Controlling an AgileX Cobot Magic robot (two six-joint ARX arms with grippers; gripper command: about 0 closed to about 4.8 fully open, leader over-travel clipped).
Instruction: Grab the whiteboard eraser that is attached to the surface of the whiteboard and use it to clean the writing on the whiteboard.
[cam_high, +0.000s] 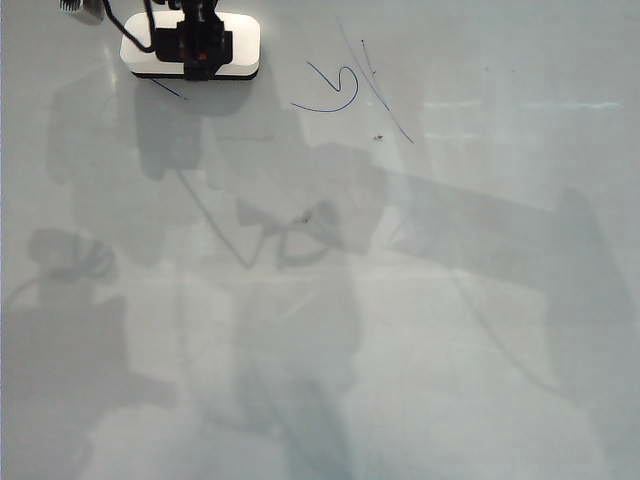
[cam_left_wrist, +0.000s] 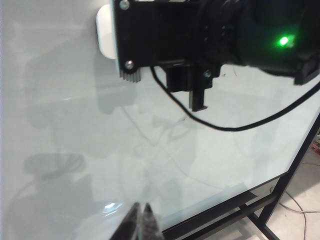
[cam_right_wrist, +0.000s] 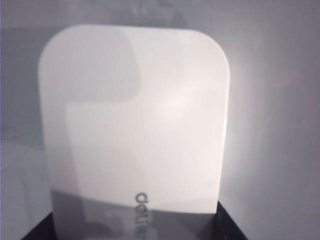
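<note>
Right gripper (cam_high: 200, 72) sits at top of exterior view, left of centre, black body laid over the whiteboard eraser (cam_high: 240, 45), jaws clamped on its sides so eraser is grasped; black cable (cam_high: 135, 35) loops off the arm across eraser's left end. Eraser is a white rounded block w/ black felt edge along its lower side, lying flat against the whiteboard (cam_high: 450, 330), long axis across the view. Right wrist view is filled w/ eraser's white top (cam_right_wrist: 135, 125), blurred, grey lettering near one short end, dark gripper parts at both corners of that end, board (cam_right_wrist: 280, 100) grey around it. The writing (cam_high: 335, 90) is just beside eraser on its right, not touching: thin blue loop w/ a curl, plus a faint slanted line (cam_high: 385, 100) running down-right past it; a short blue stroke (cam_high: 168, 89) pokes out from under eraser's lower left edge. Small dark speck (cam_high: 378, 137) below the loop. Board surface glossy, full of grey reflections & smudges. Left gripper (cam_left_wrist: 140, 225) shows in left wrist view as two dark fingertips pressed together, clenched on nothing, hanging over the board (cam_left_wrist: 60, 125) near its edge, well apart from eraser (cam_left_wrist: 106, 30); same view shows right arm's black housing (cam_left_wrist: 200, 35) w/ a green light (cam_left_wrist: 284, 41) over the eraser, and the board's black frame (cam_left_wrist: 280, 190) w/ floor beyond
</note>
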